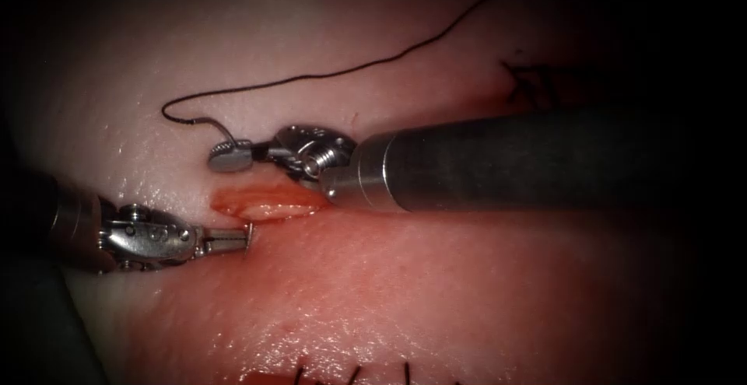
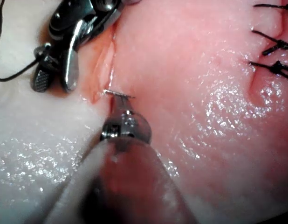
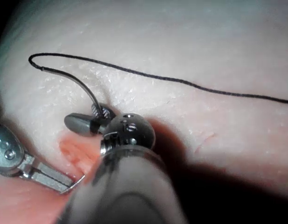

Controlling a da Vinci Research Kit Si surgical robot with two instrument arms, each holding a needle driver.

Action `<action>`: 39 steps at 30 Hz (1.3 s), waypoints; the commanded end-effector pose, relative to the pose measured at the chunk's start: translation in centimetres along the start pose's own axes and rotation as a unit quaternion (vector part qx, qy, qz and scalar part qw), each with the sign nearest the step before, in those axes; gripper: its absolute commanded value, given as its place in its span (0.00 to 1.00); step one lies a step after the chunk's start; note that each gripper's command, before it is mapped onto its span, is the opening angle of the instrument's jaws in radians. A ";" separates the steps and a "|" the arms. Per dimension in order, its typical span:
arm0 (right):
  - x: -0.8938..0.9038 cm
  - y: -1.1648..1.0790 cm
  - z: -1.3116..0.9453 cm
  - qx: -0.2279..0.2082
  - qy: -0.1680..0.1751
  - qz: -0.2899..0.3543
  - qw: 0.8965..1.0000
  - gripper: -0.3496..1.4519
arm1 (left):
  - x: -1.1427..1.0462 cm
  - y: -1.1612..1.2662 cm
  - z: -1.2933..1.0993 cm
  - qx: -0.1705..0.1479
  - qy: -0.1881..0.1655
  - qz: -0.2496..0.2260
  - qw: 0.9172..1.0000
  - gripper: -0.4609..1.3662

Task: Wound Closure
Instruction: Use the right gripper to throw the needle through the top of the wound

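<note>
The cut [image 1: 264, 202] gapes pink and wet in the tissue [image 1: 436, 292]. On the far side of it, the curved needle [image 1: 216, 131] arcs from its thread end down between the jaws of my right tool [image 1: 222, 155], which stand slightly apart around it. From there the needle enters the tissue. My left tool [image 1: 245, 239] is on the near side of the cut, shut on a short bare piece of the needle [image 2: 118, 94] at the wound edge. The black thread [image 1: 311, 76] trails from the needle across the tissue to the upper right.
Dark finished stitches [image 1: 537, 82] lie behind the right tool's shaft [image 1: 506, 159], and more stitch ends [image 1: 354, 373] sit at the near edge. The shaft covers the right part of the cut. Red fluid wets the tissue near the wound.
</note>
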 end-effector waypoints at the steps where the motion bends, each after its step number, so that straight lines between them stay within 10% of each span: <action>1: 0.03 0.02 -0.04 -0.004 0.017 -0.018 1.000 0.71 | 0.00 0.00 0.00 -0.003 0.000 0.000 1.000 0.06; 12: 0.72 0.10 -0.28 -0.034 0.049 -0.148 0.987 0.73 | 0.00 0.01 0.00 -0.003 0.000 0.003 1.000 0.06; 33: 0.65 -0.21 -0.03 0.015 0.038 -0.285 0.958 0.64 | 0.00 0.00 0.02 -0.003 0.000 0.004 1.000 0.06; 39: 0.76 -0.26 -0.03 0.014 0.040 -0.291 0.956 0.27 | -0.01 0.00 0.01 -0.003 0.000 0.004 1.000 0.06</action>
